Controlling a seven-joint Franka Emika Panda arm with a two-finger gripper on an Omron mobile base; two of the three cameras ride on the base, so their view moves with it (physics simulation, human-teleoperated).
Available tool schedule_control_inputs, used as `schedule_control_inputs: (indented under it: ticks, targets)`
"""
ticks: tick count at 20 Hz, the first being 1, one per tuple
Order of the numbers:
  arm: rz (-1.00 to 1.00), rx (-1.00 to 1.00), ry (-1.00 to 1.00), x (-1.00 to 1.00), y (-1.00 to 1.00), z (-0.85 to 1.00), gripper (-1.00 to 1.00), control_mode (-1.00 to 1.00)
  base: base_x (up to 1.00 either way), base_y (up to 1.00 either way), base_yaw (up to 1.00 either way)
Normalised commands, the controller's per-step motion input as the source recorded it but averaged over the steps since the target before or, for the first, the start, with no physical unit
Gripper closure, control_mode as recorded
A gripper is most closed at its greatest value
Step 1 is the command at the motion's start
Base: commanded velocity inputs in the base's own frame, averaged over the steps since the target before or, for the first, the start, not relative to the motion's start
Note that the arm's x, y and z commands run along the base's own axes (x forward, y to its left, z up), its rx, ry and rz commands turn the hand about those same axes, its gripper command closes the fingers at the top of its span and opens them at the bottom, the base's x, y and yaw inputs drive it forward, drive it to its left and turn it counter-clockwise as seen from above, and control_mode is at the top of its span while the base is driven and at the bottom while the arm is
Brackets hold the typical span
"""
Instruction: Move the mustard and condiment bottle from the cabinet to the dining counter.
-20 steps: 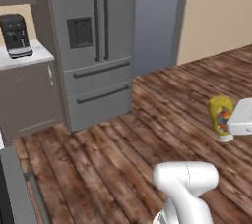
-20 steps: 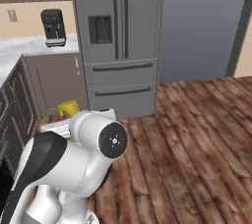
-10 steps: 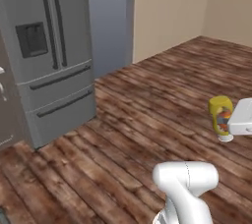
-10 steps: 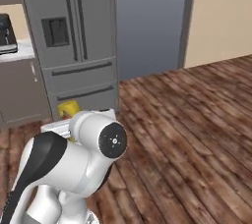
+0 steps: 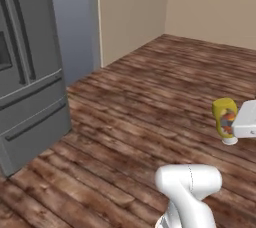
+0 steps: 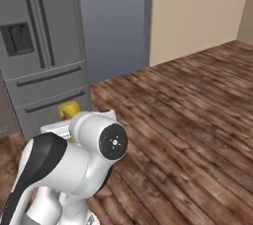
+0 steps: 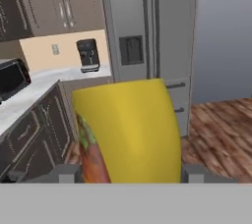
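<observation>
Fridge (image 5: 30, 77) slid leftward; hand view adds coffee maker (image 7: 88, 55) behind mustard (image 7: 130, 132).

Mustard (image 7: 130, 129): smooth yellow plastic, matt, printed label on one side. Floor (image 5: 150, 87): dark wood planks, grainy, low sheen. Fridge (image 6: 42, 46) beside mustard: brushed grey metal. Wall (image 6: 197, 12): flat matt beige.

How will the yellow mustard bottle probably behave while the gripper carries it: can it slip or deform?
The mustard looks like smooth, rounded plastic, so it may slip or twist between the gripper fingers. Being a squeeze bottle, it probably dents slightly under pressure. It seems fairly tall, but likely light.
</observation>
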Motion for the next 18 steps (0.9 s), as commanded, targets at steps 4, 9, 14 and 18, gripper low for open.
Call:
schedule_control_inputs:
  ticks: [4,9,14,18]
  targets:
    - [0.00,0.00,0.00,0.00,0.00,0.00,1.00,1.00,0.61,0.25,-0.33]
    - [0.00,0.00,0.00,0.00,0.00,0.00,1.00,1.00,0.67,0.47,-0.34]
    - [0.00,0.00,0.00,0.00,0.00,0.00,1.00,1.00,0.73,0.59,-0.35]
    - [0.00,0.00,0.00,0.00,0.00,0.00,1.00,1.00,0.84,0.58,-0.35]
